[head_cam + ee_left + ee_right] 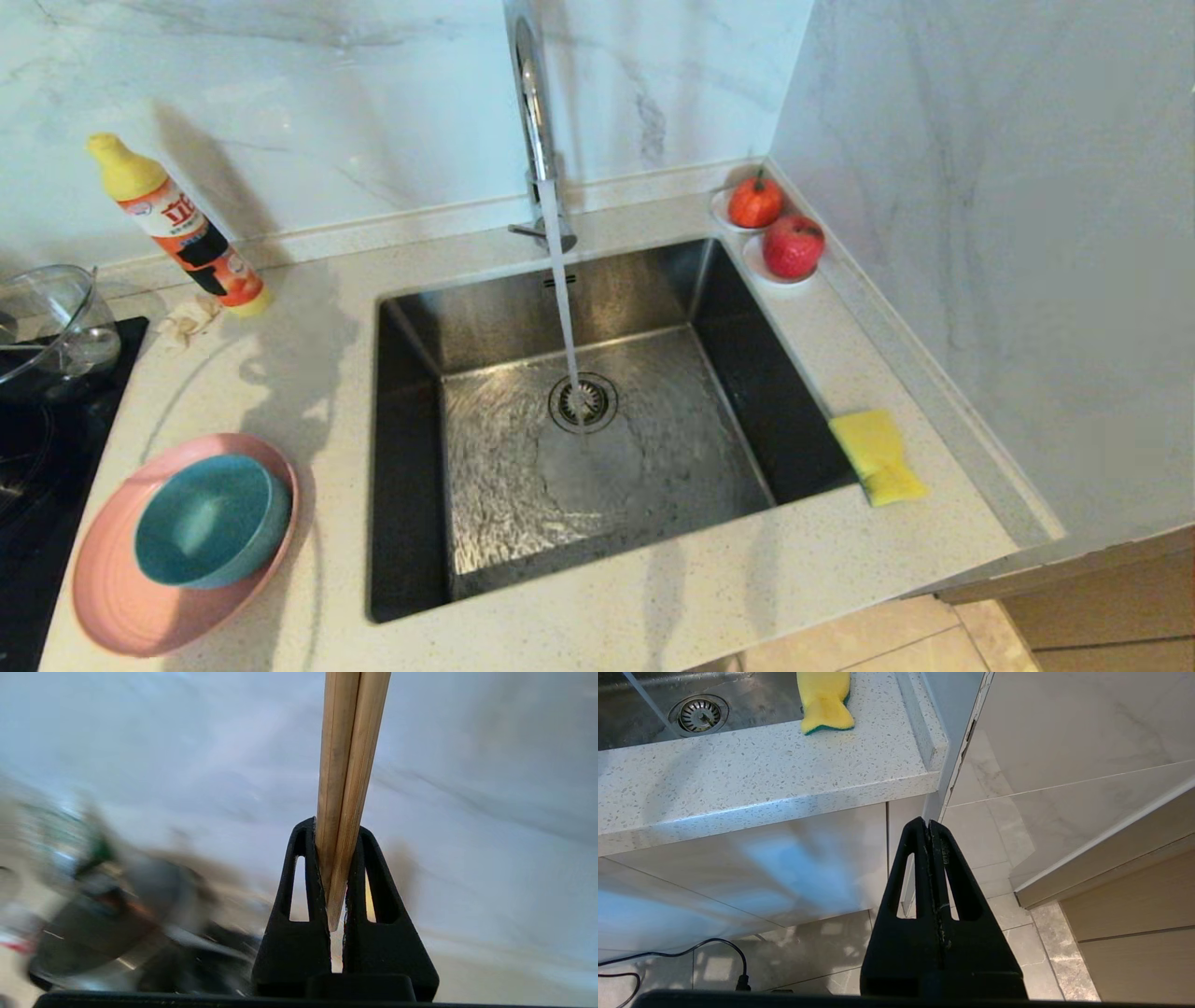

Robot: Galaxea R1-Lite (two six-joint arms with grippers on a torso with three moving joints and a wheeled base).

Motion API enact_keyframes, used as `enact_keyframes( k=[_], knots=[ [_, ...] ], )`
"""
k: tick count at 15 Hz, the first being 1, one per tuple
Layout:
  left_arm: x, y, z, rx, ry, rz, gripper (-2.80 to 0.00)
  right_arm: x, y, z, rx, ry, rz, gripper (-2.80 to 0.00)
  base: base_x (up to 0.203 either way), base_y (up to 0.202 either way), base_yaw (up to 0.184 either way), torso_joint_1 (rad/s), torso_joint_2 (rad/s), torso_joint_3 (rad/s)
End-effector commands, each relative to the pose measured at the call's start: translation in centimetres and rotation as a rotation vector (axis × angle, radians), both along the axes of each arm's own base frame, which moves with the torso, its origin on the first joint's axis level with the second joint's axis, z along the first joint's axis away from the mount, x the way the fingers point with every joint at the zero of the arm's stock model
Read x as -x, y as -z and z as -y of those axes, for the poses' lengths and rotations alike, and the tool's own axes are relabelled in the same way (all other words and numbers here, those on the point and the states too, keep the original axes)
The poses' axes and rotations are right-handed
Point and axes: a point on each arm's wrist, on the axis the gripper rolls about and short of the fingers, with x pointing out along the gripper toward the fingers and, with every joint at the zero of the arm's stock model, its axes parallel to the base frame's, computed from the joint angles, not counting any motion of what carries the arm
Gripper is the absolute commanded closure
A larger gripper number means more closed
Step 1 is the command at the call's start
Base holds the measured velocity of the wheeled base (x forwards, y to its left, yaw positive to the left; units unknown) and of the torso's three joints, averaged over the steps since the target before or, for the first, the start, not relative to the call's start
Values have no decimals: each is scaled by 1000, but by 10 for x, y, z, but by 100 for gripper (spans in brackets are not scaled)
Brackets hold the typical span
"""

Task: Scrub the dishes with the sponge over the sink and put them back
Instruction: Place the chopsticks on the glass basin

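Tap point(534, 112) is running: stream drops straight onto the drain strainer point(583, 403) in the middle of the sink point(420, 485), water spread over the basin floor. Sponge point(878, 456) lies on the countertop point(653, 607) at the sink's right rim, yellow face up, green layer visible at its edge in the right wrist view point(825, 700). Teal-blue bowl point(211, 521) sits upright inside the pink plate point(121, 597), both on the counter left of the sink, touching nothing else. Neither arm shows in the head view. Left gripper point(337, 844) is pinching a pair of wooden sticks point(350, 765), chopsticks by the look, clamped between both fingers and pointing away from the camera; background there is smeared, cannot tell what is under it. Right gripper point(929, 826) is pressed fully together, holding nothing, hanging above counter level in front of the cabinet, floor tiles beneath. Elsewhere: detergent bottle point(177, 224) standing upright near the back wall, glass bowl point(51, 322) on the black hob far left, two red fruits point(775, 229) on small dishes in the back right corner.
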Motion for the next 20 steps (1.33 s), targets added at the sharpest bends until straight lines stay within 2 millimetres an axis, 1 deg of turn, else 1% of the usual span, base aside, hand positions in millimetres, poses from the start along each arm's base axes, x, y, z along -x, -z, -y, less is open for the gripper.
enact_keyframes(
  k=[1,3,4,5,6,9,11,13,15,16,18,20],
  knots=[
    [-12,-2,-38,-20,-108,-12,0,0,0,0,0,0,0,0,0,0,0,0,0,0],
    [-28,5,-74,28,-183,-21,0,0,0,0,0,0,0,0,0,0,0,0,0,0],
    [-34,8,-85,53,-195,-17,0,0,0,0,0,0,0,0,0,0,0,0,0,0],
    [-47,19,-101,82,-217,-44,0,0,0,0,0,0,0,0,0,0,0,0,0,0],
    [-55,29,-118,105,-249,-56,0,0,0,0,0,0,0,0,0,0,0,0,0,0],
    [-82,63,-157,150,-288,-93,0,0,0,0,0,0,0,0,0,0,0,0,0,0],
    [-104,97,-178,190,-285,-145,0,0,0,0,0,0,0,0,0,0,0,0,0,0],
    [-123,128,-193,205,-261,-173,0,0,0,0,0,0,0,0,0,0,0,0,0,0],
    [-138,151,-205,221,-250,-196,0,0,0,0,0,0,0,0,0,0,0,0,0,0],
    [-144,157,-209,227,-246,-198,0,0,0,0,0,0,0,0,0,0,0,0,0,0],
    [-156,162,-214,247,-229,-185,0,0,0,0,0,0,0,0,0,0,0,0,0,0],
    [-165,165,-208,253,-200,-183,0,0,0,0,0,0,0,0,0,0,0,0,0,0]
  ],
)
